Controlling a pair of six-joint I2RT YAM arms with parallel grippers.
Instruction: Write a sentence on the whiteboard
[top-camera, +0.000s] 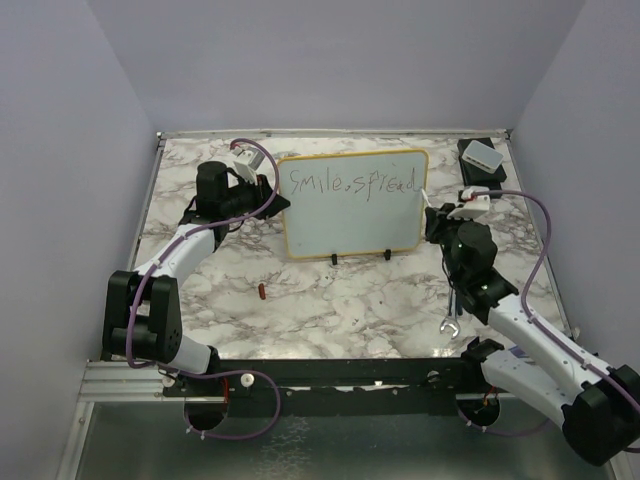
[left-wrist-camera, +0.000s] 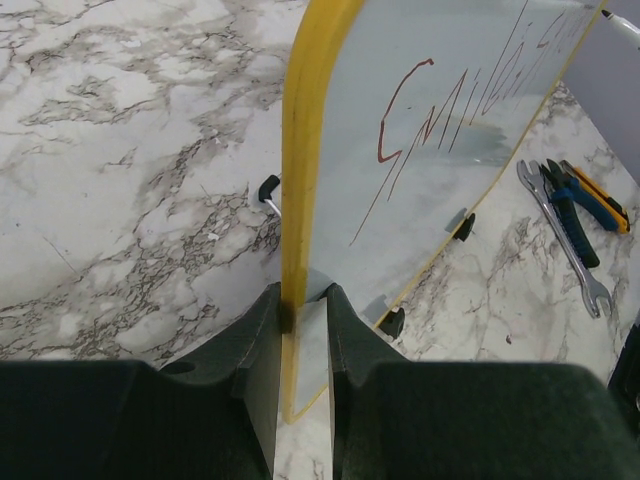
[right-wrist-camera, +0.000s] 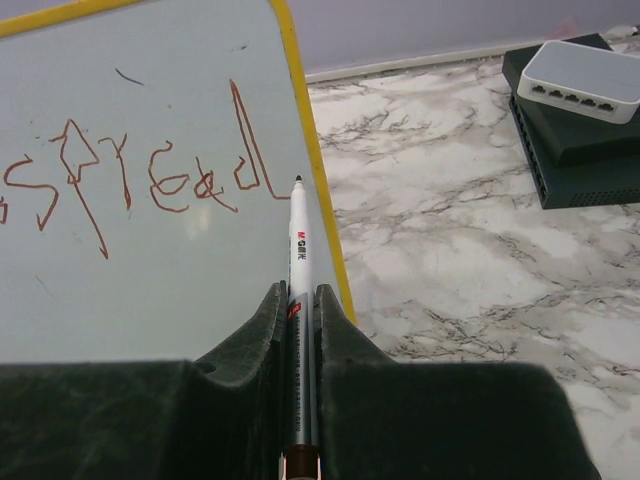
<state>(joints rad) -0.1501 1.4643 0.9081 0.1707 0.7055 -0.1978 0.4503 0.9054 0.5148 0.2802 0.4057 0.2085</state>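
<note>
Marble-pattern table (top-camera: 350, 310) is sitting inside a booth with plain pale lilac walls on three sides. Light is even, with some sheen showing on the board face. On it the whiteboard (top-camera: 350, 215) is standing upright on small black feet, mid-table toward the back, facing the arms.

Bracing it is the left gripper (left-wrist-camera: 303, 300), jaws clamped on the yellow rim at the board's left edge. Doing the writing is the right gripper (right-wrist-camera: 297, 300), jaws closed on the barrel of the marker (right-wrist-camera: 297, 235). The tip is pointing at the board just past the tail of the last "d", close to the right rim. Can't tell whether the tip is touching the face or hanging just off it.

So far the sentence (top-camera: 352, 184) is reading "smile, spread" along the top line, and the lower half of the board is showing blank. I'm judging this as the end of line one, roughly midway through.

Next move is looking like tip off, down and back toward the left, then starting line two. That's calling for light pressure, since only the feet and the left grip are holding the board. It's also calling for tighter lettering, as line one is running right up to the rim.

Clutter:
- a small red piece (top-camera: 262, 291) lying in front of the board
- a wrench (top-camera: 452, 318) and pliers (left-wrist-camera: 570, 205) lying by the right arm
- a small white box (top-camera: 482, 155) sitting on a dark box (right-wrist-camera: 580, 165) in the back right corner
</note>
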